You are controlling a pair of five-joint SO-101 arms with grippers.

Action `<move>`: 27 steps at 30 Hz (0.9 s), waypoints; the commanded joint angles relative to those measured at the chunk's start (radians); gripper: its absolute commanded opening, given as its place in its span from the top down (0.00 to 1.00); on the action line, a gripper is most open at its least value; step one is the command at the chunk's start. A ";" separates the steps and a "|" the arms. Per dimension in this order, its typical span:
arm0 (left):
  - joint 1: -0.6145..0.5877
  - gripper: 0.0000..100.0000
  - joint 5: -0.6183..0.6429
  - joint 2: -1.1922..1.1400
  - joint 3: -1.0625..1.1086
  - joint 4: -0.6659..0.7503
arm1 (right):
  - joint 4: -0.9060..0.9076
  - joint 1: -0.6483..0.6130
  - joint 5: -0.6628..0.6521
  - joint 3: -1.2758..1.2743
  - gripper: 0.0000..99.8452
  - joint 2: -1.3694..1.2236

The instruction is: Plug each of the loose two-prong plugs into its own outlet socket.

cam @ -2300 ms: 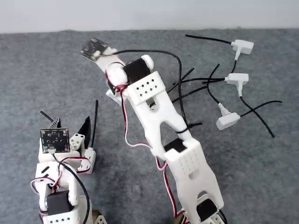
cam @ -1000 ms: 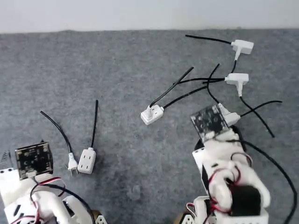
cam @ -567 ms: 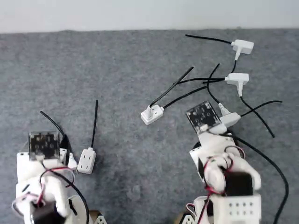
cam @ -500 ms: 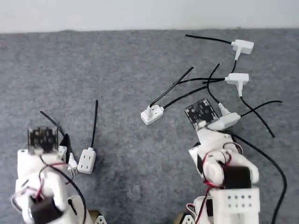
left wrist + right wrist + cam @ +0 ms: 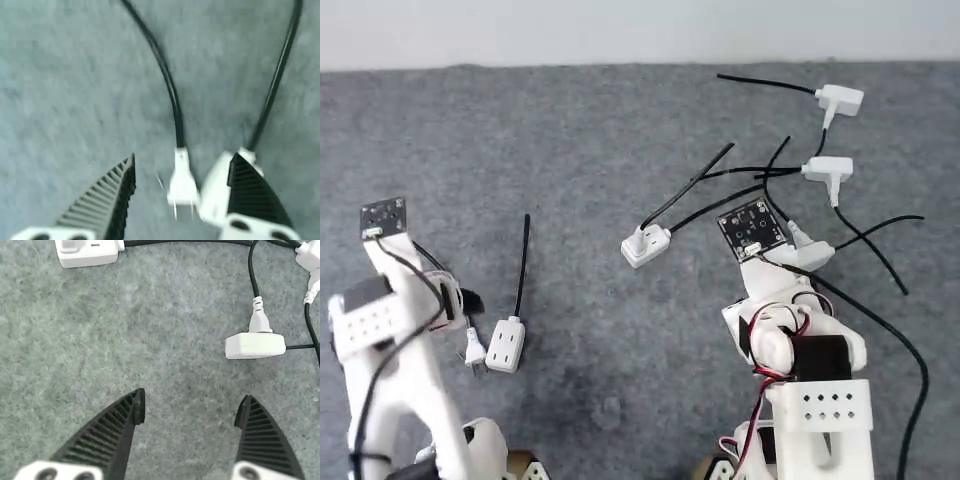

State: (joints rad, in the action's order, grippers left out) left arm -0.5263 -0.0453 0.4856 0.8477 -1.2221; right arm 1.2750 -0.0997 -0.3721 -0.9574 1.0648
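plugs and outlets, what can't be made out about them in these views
1. High view: the loose plug has a cord partly hidden by the left arm.
2. Left wrist view: the outlet socket beside that plug is partly hidden behind the left gripper.
3. High view: the right arm's camera board covers part of another outlet.
4. Right wrist view: the picture's edge cuts off a white outlet.

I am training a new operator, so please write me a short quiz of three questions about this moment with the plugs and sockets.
1. True or false: the left hand is shut on the loose plug.
2. What lies right beside the loose plug on the carpet? A: an empty socket; B: a screwdriver; C: a cup.
3. Fill in: the right hand hangs ___ over bare carpet.
Key: 1 false, that hand is open; 2 A; 3 open.
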 commanded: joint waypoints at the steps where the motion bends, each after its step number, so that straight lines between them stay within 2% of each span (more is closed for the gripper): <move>1: 0.006 0.70 -0.028 -0.091 -0.194 -0.284 | -0.012 0.002 0.006 0.005 0.71 -0.004; 5: 0.006 0.70 -0.094 -0.092 -0.182 -0.304 | -0.012 0.004 0.006 0.005 0.71 -0.004; 18: 0.002 0.70 -0.092 -0.100 -0.013 -0.181 | -0.012 0.007 0.005 0.005 0.71 -0.005; 24: 0.002 0.70 -0.089 -0.100 0.088 0.041 | -0.008 0.010 0.003 0.003 0.71 -0.005; 27: 0.002 0.70 -0.034 -0.101 0.122 0.115 | -0.016 0.010 0.003 -0.012 0.71 -0.005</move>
State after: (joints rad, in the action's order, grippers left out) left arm -0.5278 -0.1297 0.3859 0.9536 -1.2129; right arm 1.2750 -0.0997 -0.3721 -0.9605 1.0648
